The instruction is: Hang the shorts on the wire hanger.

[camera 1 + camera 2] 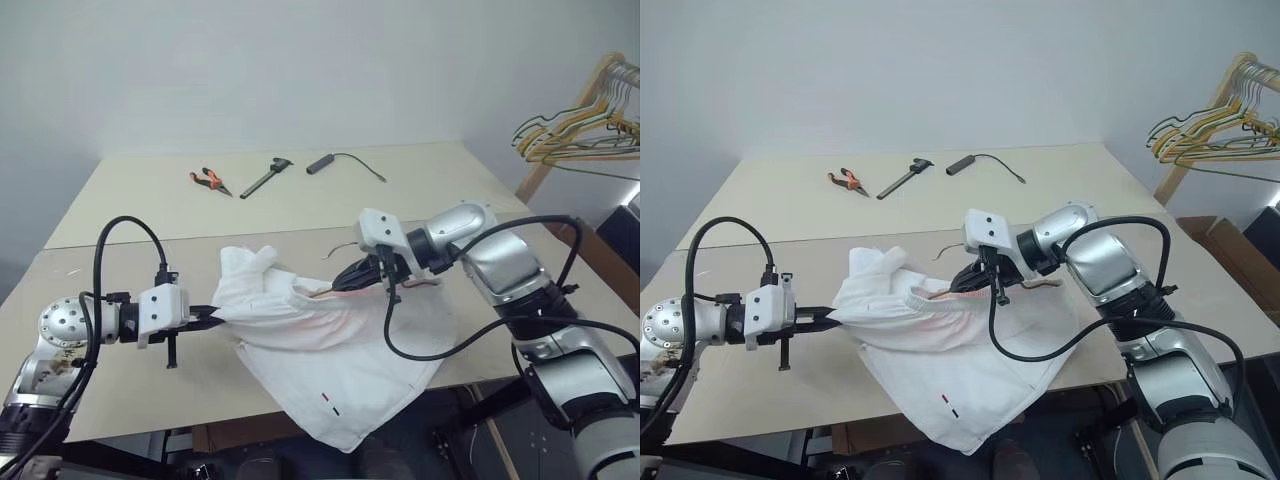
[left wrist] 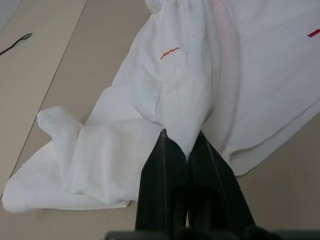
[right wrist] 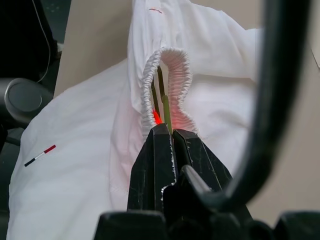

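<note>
The white thin-cloth shorts (image 1: 330, 350) spread across the near edge of the beige wooden table (image 1: 150, 390), blocking passage there. Behind them lies bare tabletop up to the orange-handled pliers (image 1: 209, 180), black caliper (image 1: 265, 177) and black cabled probe (image 1: 322, 163) along the far side.

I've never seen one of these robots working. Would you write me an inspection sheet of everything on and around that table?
Surface: beige table, two tops butted together.
Job's things: white shorts on the near top, one leg hanging over the front edge; thin wire hanger inside the waistband.
Clutter: orange-handled pliers, dark hand tool, black probe with its lead, all on the far top.
Grippers: left gripper shut on the shorts' side; right gripper shut on the hanger wire at the waistband's opening.
Cables: black cables loop along both arms.
Surroundings: pale wall; bunch of yellowish hangers on a wooden rack at the right.
</note>
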`<state>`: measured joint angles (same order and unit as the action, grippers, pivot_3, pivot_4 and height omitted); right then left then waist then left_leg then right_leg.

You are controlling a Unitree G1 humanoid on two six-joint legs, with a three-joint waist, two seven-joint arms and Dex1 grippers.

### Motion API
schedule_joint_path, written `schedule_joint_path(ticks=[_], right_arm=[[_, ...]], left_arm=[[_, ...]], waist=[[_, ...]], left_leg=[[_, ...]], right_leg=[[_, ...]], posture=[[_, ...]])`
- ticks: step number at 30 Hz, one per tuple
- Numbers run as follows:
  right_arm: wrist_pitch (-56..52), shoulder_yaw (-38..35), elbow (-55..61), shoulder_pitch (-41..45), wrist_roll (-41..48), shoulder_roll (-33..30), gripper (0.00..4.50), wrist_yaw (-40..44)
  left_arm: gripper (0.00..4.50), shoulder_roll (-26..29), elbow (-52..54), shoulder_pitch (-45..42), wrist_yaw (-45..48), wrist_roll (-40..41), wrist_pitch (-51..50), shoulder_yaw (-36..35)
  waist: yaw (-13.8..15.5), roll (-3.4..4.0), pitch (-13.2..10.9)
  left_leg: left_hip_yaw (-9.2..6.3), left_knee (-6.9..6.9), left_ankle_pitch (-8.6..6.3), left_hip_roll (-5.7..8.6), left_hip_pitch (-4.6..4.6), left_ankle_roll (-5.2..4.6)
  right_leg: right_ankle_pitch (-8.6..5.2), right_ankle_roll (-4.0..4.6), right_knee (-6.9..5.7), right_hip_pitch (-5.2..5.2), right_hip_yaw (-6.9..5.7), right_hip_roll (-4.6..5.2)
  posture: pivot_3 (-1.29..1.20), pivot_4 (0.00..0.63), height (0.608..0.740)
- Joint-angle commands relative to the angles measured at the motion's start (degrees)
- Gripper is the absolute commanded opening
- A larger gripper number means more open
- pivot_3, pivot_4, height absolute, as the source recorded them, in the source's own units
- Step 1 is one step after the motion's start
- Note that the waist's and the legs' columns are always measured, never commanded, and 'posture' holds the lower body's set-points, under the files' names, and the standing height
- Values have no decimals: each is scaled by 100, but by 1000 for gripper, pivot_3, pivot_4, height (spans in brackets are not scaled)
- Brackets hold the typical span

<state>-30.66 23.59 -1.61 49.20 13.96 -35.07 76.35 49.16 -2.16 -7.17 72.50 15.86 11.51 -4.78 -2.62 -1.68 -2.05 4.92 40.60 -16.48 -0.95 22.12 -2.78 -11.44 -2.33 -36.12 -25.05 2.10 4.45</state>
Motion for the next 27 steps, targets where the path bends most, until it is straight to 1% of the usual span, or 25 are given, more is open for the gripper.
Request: schedule_joint_path(ticks=[1, 6, 11, 16, 19, 21, 24, 25, 27], right_arm=[[-317, -583, 159, -22, 331, 131, 0, -306], [-279, -674, 391, -497, 438, 312, 0, -540], [-105, -843, 491, -865, 572, 396, 0, -597], [479, -670, 248, -1137, 169, 320, 0, -669], [497, -853, 211, -1149, 284, 316, 0, -622], [757, -886, 109, -1205, 182, 266, 0, -631], [942, -980, -36, -1320, 140, 371, 0, -899], [899, -1035, -45, -1336, 196, 425, 0, -989], [421, -1309, 70, -1273, 667, 653, 0, -1129]], left_arm=[[10, -58, -9, -176, -254, -3, 157, -151], [10, -74, 90, -217, -377, 49, 62, -115], [10, -26, -94, -409, -351, 65, 46, -144], [10, 4, -167, -509, -323, 83, 37, -173], [10, 29, -200, -488, -319, 83, 75, -221], [10, 18, -216, -496, -375, 73, 74, -252], [10, -8, -186, -489, -412, 70, 72, -259], [10, -11, -164, -475, -418, 72, 67, -261], [10, -27, -140, -457, -420, 75, 64, -245]], waist=[[5, 0, 0], [9, -2, 1], [11, -2, 1], [-7, -2, 1], [-4, -2, 1], [1, -2, 1], [3, -2, 1], [3, -2, 1], [3, -2, 1]], left_leg=[[0, 0, 0, 0, 0, 0], [-2, 0, 0, 0, 1, 0], [0, 0, 0, 2, 0, 0], [1, 0, 0, 2, -3, 0], [1, 0, 0, 3, -1, 0], [1, 0, 0, 2, -2, 0], [1, 0, 0, 1, -5, 0], [0, 0, 0, 1, -6, 0], [0, 0, 0, 1, -5, 0]], right_leg=[[0, 0, 0, 0, 0, 0], [0, 0, 2, 2, -1, -1], [0, 0, 2, 3, -1, 0], [0, 0, 3, 6, 0, -4], [0, 0, 4, 4, 1, -4], [0, 0, 3, 5, 0, -5], [0, 0, 3, 8, 0, -4], [0, 0, 4, 9, 0, -4], [0, 0, 4, 8, 0, -4]], posture=[[-32, 0, 740], [-29, 0, 740], [-29, 0, 740], [-22, 0, 740], [-22, 0, 740], [-21, 0, 740], [-24, 0, 740], [-27, 0, 740], [-31, 0, 740]])
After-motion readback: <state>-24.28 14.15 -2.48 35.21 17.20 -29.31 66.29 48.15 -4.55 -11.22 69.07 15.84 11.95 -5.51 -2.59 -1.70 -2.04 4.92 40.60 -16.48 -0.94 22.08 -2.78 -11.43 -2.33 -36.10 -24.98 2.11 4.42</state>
